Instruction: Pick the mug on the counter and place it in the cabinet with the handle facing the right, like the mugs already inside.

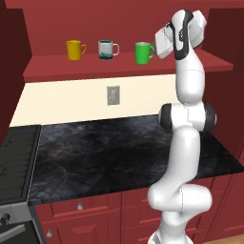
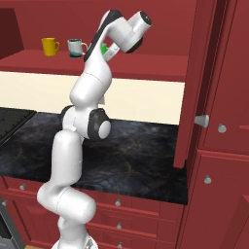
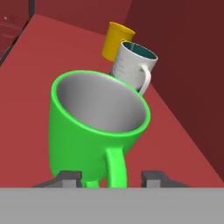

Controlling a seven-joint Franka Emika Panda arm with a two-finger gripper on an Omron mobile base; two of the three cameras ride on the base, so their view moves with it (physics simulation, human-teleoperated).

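Where hand (image 3: 111,179) gapes, mug (image 3: 94,127) sits.

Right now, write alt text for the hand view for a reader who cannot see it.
A bright green mug stands on the red cabinet shelf, its handle between the parted end effector fingertips. Behind it stand a white-and-teal mug and a yellow mug.

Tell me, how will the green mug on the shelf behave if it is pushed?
The green mug looks rigid and smooth, so it would probably slide on the flat shelf. Standing upright on its base, it seems unlikely to roll. A push on its rim might tip it.
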